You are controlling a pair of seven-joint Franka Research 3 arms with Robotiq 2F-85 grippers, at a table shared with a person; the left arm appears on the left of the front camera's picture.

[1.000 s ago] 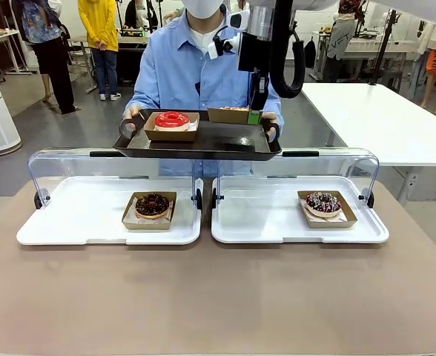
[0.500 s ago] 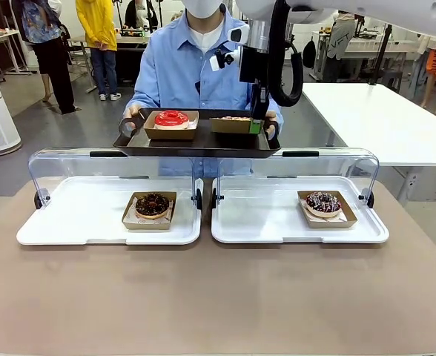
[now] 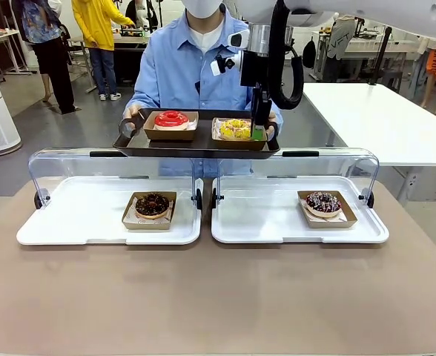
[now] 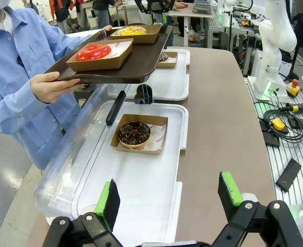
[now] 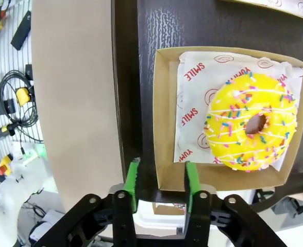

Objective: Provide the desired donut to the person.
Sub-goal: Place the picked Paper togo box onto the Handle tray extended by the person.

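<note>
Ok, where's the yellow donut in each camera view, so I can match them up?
Front view: yellow donut on the right side of the dark tray, beside the right gripper.
Left wrist view: top centre, far end of the tray.
Right wrist view: right of centre, in its box.
Shared landmark: the tray.

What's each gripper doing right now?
Left gripper: open, holding nothing, off to the left of the white tray.
Right gripper: fingers straddle the yellow donut box's wall on the person's tray; opening to release it.

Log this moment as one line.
right end effector: straddling yellow donut box wall | box: on person's tray | left end effector: open
</note>
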